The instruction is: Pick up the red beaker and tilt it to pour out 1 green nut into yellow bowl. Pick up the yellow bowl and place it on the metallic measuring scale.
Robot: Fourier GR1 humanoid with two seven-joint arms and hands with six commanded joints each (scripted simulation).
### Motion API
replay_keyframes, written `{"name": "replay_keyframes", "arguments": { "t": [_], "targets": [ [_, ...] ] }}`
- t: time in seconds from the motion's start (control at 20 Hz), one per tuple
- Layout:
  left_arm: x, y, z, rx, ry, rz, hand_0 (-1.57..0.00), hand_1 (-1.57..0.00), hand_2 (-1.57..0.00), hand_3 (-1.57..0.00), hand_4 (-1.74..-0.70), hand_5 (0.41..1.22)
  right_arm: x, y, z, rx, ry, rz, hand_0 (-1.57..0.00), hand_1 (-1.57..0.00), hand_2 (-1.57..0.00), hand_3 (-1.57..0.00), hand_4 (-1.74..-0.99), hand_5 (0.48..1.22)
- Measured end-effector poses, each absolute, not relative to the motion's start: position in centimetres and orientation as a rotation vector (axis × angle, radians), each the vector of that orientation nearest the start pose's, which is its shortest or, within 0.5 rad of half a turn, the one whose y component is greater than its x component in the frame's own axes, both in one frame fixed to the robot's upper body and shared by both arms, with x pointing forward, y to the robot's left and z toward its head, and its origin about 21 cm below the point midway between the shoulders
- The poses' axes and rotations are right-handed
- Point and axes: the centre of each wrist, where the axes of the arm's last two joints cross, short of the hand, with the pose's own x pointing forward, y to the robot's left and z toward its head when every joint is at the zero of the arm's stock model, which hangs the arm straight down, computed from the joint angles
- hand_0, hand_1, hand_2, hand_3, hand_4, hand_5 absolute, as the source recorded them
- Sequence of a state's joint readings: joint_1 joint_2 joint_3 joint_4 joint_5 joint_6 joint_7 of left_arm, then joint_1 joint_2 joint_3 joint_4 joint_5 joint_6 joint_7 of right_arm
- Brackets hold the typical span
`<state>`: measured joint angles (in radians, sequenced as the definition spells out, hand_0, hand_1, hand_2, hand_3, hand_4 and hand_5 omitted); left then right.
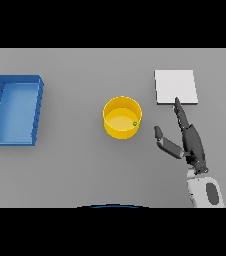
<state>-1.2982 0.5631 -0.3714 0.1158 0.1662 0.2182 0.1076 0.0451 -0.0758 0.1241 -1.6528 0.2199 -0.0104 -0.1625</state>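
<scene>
The yellow bowl (122, 117) stands upright near the middle of the table, with one green nut (134, 124) lying inside at its right edge. To the bowl's right and further back lies the flat pale measuring scale (175, 87). My right hand (191, 140) is open, fingers straight and pointing toward the scale's near edge, thumb spread toward the bowl. It holds nothing and stands a little apart from the bowl's right side. No red beaker is in view. My left hand does not show.
A blue rectangular tray (0, 107) sits at the far left of the grey table.
</scene>
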Motion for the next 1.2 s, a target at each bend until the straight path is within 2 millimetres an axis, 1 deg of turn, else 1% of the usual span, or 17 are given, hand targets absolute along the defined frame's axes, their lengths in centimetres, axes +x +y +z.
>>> {"name": "replay_keyframes", "arguments": {
  "t": [0.15, 0.2, 0.3, 0.4, 0.5, 0.55, 0.6, 0.65, 0.7, 0.75, 0.8, 0.85, 0.9, 1.0, 1.05, 1.1, 1.2],
  "targets": [
    [45.3, 35.9, 12.7, 0.799, -1.065, -0.092, -1.57, -1.57, -1.57, -1.40, -1.74, 1.221, 23.5, -21.6, 0.9, -0.136, -1.776, 0.321, 0.00, 0.00, 0.00, 0.00, -1.201, 0.696],
    [44.9, 35.7, 11.5, 0.791, -1.049, -0.077, -1.57, -1.57, -1.57, -1.39, -1.74, 1.221, 23.6, -21.6, 0.9, -0.138, -1.774, 0.321, 0.00, 0.00, 0.00, 0.00, -1.201, 0.693],
    [44.2, 35.4, 9.9, 0.775, -1.013, -0.060, -1.57, -1.57, -1.57, -1.38, -1.74, 1.221, 24.0, -21.4, 0.9, -0.129, -1.767, 0.308, 0.00, 0.00, 0.00, 0.00, -1.186, 0.687],
    [43.0, 35.2, 8.8, 0.764, -0.985, -0.060, -1.57, -1.57, -1.57, -1.38, -1.74, 1.076, 24.1, -21.6, 0.9, -0.131, -1.769, 0.308, 0.00, 0.00, 0.00, 0.00, -1.170, 0.683],
    [41.7, 34.1, 8.7, 0.733, -0.941, -0.069, -1.57, -1.57, -1.57, -1.37, -1.73, 0.955, 24.2, -21.3, 1.0, -0.131, -1.758, 0.307, 0.00, 0.00, 0.00, 0.00, -1.168, 0.679],
    [40.9, 33.9, 9.0, 0.713, -0.922, -0.091, -1.57, -1.57, -1.57, -1.41, -1.66, 0.888, 24.0, -21.3, 0.7, -0.123, -1.759, 0.302, 0.00, 0.00, 0.00, 0.00, -1.165, 0.678],
    [40.0, 33.9, 9.4, 0.695, -0.904, -0.130, -1.57, -1.57, -1.57, -1.37, -1.49, 0.827, 24.1, -21.5, 0.9, -0.128, -1.756, 0.301, 0.00, 0.00, 0.00, 0.00, -1.165, 0.675],
    [39.1, 33.4, 9.6, 0.665, -0.919, -0.161, -1.57, -1.54, -1.49, -1.24, -1.31, 0.774, 24.2, -21.6, 1.1, -0.143, -1.759, 0.305, 0.00, 0.00, 0.00, 0.00, -1.163, 0.671],
    [38.3, 33.5, 9.7, 0.659, -0.934, -0.240, -1.50, -1.38, -1.31, -1.10, -1.15, 0.740, 24.3, -21.5, 1.0, -0.143, -1.756, 0.309, 0.00, 0.00, 0.00, 0.00, -1.159, 0.669],
    [37.5, 33.7, 9.8, 0.646, -0.961, -0.296, -1.25, -1.10, -1.05, -0.88, -1.03, 0.714, 24.2, -21.5, 0.9, -0.142, -1.753, 0.315, 0.00, 0.00, 0.00, 0.00, -1.161, 0.669],
    [36.8, 33.8, 9.9, 0.599, -0.993, -0.340, -1.00, -0.88, -0.84, -0.71, -0.93, 0.697, 24.0, -21.6, 0.7, -0.140, -1.751, 0.327, 0.00, 0.00, 0.00, 0.00, -1.162, 0.671],
    [36.4, 33.7, 10.4, 0.569, -0.998, -0.361, -0.80, -0.71, -0.67, -0.57, -0.87, 0.682, 24.3, -21.8, 1.1, -0.143, -1.762, 0.319, 0.00, 0.00, 0.00, 0.00, -1.156, 0.673],
    [35.8, 34.0, 10.2, 0.548, -0.988, -0.375, -0.64, -0.56, -0.54, -0.45, -0.82, 0.667, 23.9, -21.7, 1.0, -0.131, -1.773, 0.315, 0.00, 0.00, 0.00, 0.00, -1.151, 0.677],
    [35.5, 34.3, 10.8, 0.573, -0.971, -0.435, -0.41, -0.36, -0.34, -0.29, -0.76, 0.651, 24.0, -22.0, 1.0, -0.139, -1.768, 0.316, 0.00, 0.00, 0.00, 0.00, -1.145, 0.685],
    [35.6, 34.0, 10.4, 0.582, -0.965, -0.464, -0.33, -0.29, -0.27, -0.23, -0.75, 0.647, 24.2, -21.9, 0.9, -0.128, -1.770, 0.314, 0.00, 0.00, 0.00, 0.00, -1.148, 0.688],
    [35.5, 34.5, 10.1, 0.594, -0.961, -0.465, -0.26, -0.23, -0.22, -0.18, -0.74, 0.648, 24.2, -21.6, 0.8, -0.131, -1.765, 0.319, 0.00, 0.00, 0.00, 0.00, -1.156, 0.690],
    [35.7, 34.3, 10.0, 0.608, -0.970, -0.467, -0.17, -0.15, -0.14, -0.12, -0.72, 0.647, 24.1, -21.8, 1.1, -0.139, -1.775, 0.327, 0.00, 0.00, 0.00, 0.00, -1.164, 0.688]
  ]
}}
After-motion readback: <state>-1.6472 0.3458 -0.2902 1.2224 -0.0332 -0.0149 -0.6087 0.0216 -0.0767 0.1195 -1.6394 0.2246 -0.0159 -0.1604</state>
